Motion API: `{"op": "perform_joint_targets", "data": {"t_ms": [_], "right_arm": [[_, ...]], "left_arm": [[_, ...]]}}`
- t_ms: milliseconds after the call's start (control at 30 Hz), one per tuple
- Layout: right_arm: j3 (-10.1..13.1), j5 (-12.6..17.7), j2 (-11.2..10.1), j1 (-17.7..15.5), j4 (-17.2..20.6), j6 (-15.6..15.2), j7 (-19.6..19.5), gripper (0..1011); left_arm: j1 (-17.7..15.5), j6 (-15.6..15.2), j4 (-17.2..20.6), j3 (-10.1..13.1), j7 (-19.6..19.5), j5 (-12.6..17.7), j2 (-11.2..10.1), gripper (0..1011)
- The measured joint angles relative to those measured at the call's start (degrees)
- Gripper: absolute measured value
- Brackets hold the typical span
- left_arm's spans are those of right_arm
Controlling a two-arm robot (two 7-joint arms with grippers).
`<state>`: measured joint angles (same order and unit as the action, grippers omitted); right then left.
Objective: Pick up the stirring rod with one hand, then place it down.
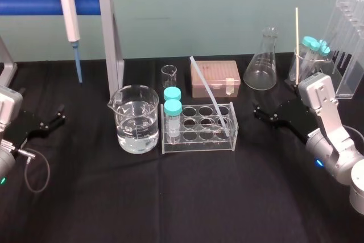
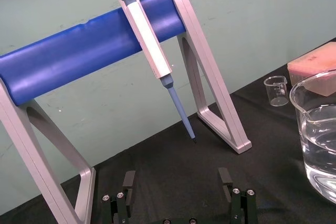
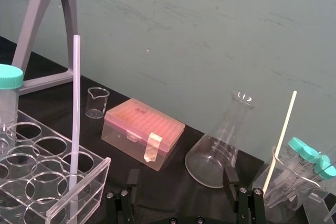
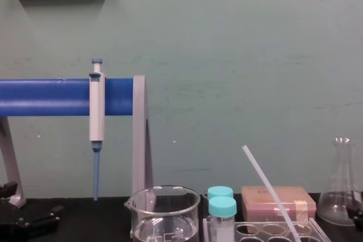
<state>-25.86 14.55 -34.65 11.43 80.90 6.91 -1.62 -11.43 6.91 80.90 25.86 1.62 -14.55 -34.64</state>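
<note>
1. Fingers of the left gripper [image 2: 177,174] and the right gripper [image 3: 180,174] stand wide apart, holding nothing.
2. The beaker [image 1: 136,119] on the bench [image 1: 170,197] holds clear water.
3. The rack [image 1: 199,145] holds two capped tubes [image 1: 172,113] and the leaning stirring rod [image 1: 211,98].

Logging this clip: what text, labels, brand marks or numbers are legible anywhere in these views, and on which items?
No text can be read in any view.
Large beaker: a faint white mark on the glass, too blurred to read.
Pipette, pink tip box, capped tubes: no legible label.
</note>
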Motion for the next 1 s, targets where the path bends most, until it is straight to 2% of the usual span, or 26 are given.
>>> {"op": "perform_joint_targets", "data": {"t_ms": [1000], "right_arm": [[0.0, 0.0, 0.0, 0.0, 0.0, 0.0, 0.0, 1002]], "left_arm": [[0.0, 0.0, 0.0, 0.0, 0.0, 0.0, 0.0, 1000]]}}
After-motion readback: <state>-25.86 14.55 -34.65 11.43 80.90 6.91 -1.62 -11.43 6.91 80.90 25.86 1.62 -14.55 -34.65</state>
